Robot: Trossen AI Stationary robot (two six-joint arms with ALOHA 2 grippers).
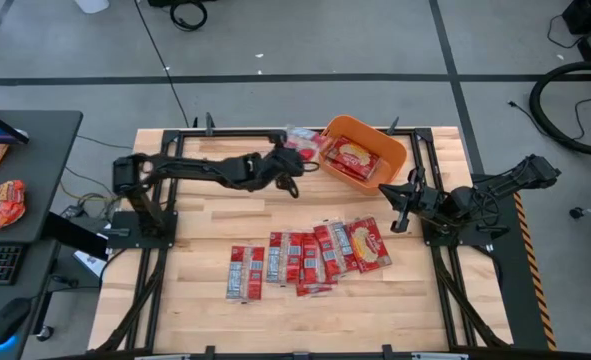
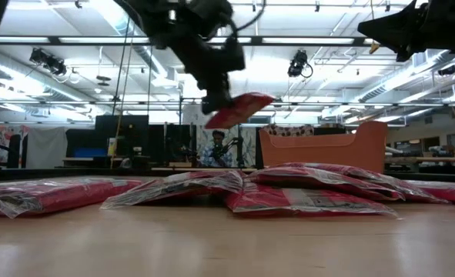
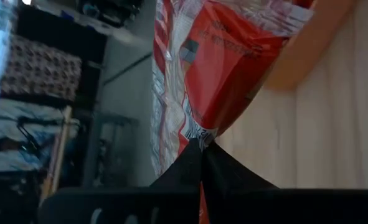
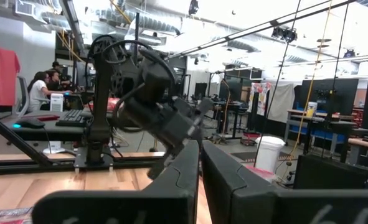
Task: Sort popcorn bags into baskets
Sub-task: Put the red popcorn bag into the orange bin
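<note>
Wooden bench (image 1: 195,290), pale planks, near half: a fanned row of flat red popcorn bags (image 1: 305,258), several overlapping at their edges, lying well apart from both arms. Right side, mid-depth: right gripper (image 1: 403,205), fingers pressed together and holding nothing, parked above bare wood between the row and the tub, arm waiting. Farther back, toward the far edge: left gripper (image 1: 289,165), fingers closed and pinching one red packet (image 2: 239,108) by its edge; in the low view the packet hangs tilted and clear of the bench, to the left of the tub rather than over it. Far right of centre: orange basket (image 1: 393,150), rounded-rectangular with sloping walls, sitting at an angle, already holding at least one packet with a cream-yellow centre (image 1: 351,158). Off the bench, on the dark side desk at left: a puffy orange-red snack pouch (image 1: 3,203), not part of the sort. Step in hand, as judged: carrying the pinched packet to the basket. Handling note: the grip is on one edge only, so the packet will swing and droop; keep it high enough for the hanging end to clear the near rim, bring the gripper over the middle of the basket, and let go only once the whole packet is inside the wall line, or it may drape over the rim.
</note>
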